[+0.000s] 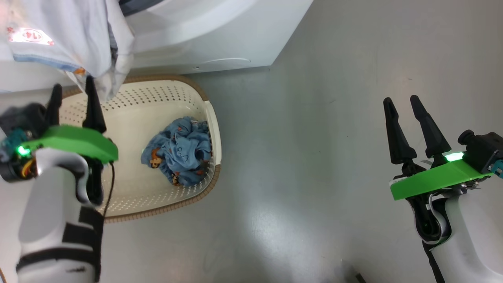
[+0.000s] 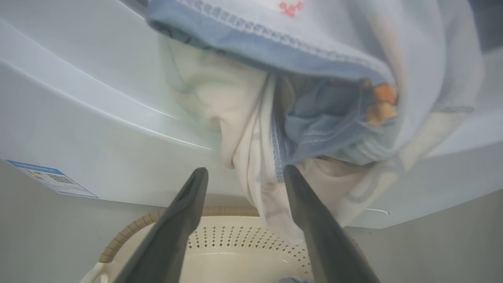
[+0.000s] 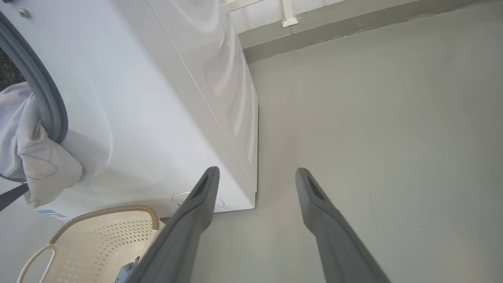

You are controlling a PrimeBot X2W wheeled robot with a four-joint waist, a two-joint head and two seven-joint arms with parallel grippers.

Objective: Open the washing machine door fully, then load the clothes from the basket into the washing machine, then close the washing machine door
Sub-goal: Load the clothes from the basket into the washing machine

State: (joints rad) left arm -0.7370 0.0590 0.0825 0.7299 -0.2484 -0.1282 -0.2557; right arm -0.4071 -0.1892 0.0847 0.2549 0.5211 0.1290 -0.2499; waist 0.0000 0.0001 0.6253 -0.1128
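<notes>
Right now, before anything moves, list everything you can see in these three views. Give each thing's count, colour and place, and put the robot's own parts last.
washing machine: one, white, standing on the floor behind the basket
gasket: one, grey, ringing the machine's opening
label sticker: one, blue and white, low on the machine's front
round cap: one, white, low on the machine's front near its corner
pale garment: one, white with blue trim, hanging out of the opening over the gasket
basket: one, cream with a brown rim, on the floor in front of the machine
blue garment: one, blue with orange prints, crumpled inside the basket
floor: one, grey
left gripper: one, dark fingers, open, by the hanging garment
right gripper: one, dark fingers, open, over bare floor
</notes>
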